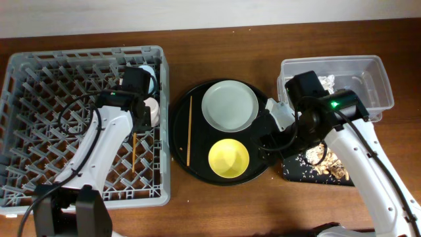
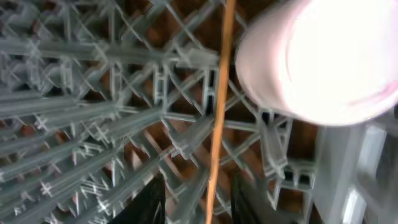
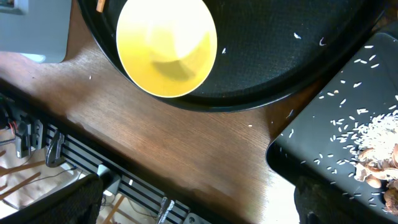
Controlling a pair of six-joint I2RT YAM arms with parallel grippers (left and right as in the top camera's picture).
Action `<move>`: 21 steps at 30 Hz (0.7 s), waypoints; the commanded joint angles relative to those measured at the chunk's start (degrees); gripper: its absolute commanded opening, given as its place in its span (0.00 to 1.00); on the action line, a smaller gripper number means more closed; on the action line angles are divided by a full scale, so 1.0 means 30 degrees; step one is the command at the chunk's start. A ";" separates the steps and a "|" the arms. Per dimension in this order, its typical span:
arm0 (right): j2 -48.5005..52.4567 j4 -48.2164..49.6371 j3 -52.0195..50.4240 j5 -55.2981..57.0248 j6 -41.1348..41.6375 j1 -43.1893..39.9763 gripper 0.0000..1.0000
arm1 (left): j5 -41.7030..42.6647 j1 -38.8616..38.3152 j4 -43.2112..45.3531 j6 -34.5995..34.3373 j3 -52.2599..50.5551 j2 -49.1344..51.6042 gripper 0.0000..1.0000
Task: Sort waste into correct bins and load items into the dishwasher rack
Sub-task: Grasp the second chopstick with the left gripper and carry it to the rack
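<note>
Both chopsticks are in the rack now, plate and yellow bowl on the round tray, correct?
No. Only one chopstick lies in the rack; the other chopstick is on the round tray, with the plate and yellow bowl, as the overhead view shows.

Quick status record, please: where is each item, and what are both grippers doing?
rack: blue cup, pink cup, one chopstick
round tray: plate, yellow bowl, other chopstick
clear tub: napkin
black bin: food scraps
left gripper: open, straddling the racked chopstick
right gripper: open, empty
</note>
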 commanded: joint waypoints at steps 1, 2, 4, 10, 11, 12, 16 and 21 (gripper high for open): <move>-0.0044 -0.0051 0.0022 0.0175 0.0000 0.0117 0.99 | 0.4131 -0.0073 -0.1224 0.0022 0.2018 -0.1275 0.32; -0.0044 -0.0051 0.0022 0.0168 0.0007 0.0117 0.99 | 0.6914 -0.0350 -0.0976 0.0015 0.2222 -0.2084 0.33; -0.0051 -0.0051 0.0022 0.0168 0.0007 0.0117 0.99 | 0.9122 -0.1341 -0.0350 -0.0503 0.2222 -0.2747 0.34; -0.0044 -0.0044 0.0022 0.0168 0.0007 0.0117 0.99 | 0.6528 -0.5027 0.1683 -0.2244 0.1413 -0.0430 0.37; -0.0051 -0.0051 0.0022 0.0168 0.0007 0.0117 0.99 | 0.6521 -0.5195 0.1843 -0.2251 0.1413 0.0146 0.37; -0.0051 -0.0044 0.0022 0.0168 0.0000 0.0117 0.99 | 0.6513 -0.5268 0.1916 -0.2280 0.1413 0.0634 0.37; -0.0051 -0.0051 0.0022 0.0168 0.0000 0.0117 0.99 | 0.6506 -0.5268 0.2426 -0.2288 0.1413 0.2747 0.37; -0.0044 -0.0044 0.0022 0.0168 0.0000 0.0117 0.99 | 0.6346 -0.5268 0.3402 -0.2659 0.1413 0.4801 0.36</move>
